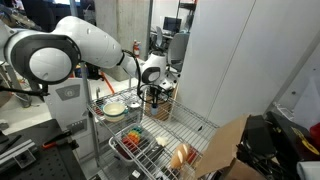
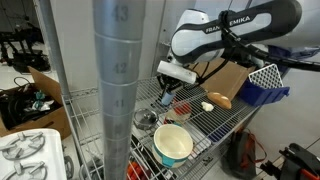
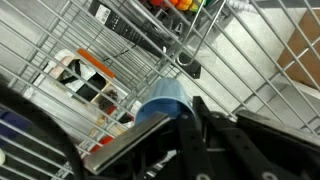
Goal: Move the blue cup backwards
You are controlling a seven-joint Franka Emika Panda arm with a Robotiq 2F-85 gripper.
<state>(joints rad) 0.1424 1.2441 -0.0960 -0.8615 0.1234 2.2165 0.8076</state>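
A: How's our arm (image 1: 92,42) sitting?
B: We see it reaching out level, wrist tipped down beside the cream dish (image 1: 115,108), gripper (image 1: 153,99) closed round the blue cup (image 3: 165,100), near that dish.

We see a wire-grid worktop (image 1: 190,125) on a metal rack. A cream round dish (image 2: 172,145) sits close to one of its edges, and a brown, bread-like lump (image 2: 218,100) lies near the opposite edge. A small red item (image 2: 182,107) rests between them, too small for us to name. A wide grey pillar (image 2: 120,80) stands in front and hides one corner of the worktop. Past the edge by the bread we see a blue crate (image 2: 262,85). An open cardboard box (image 1: 232,150) stands by another corner, under a tall white panel (image 1: 235,50). Some colourful items (image 1: 135,142) sit lower down.
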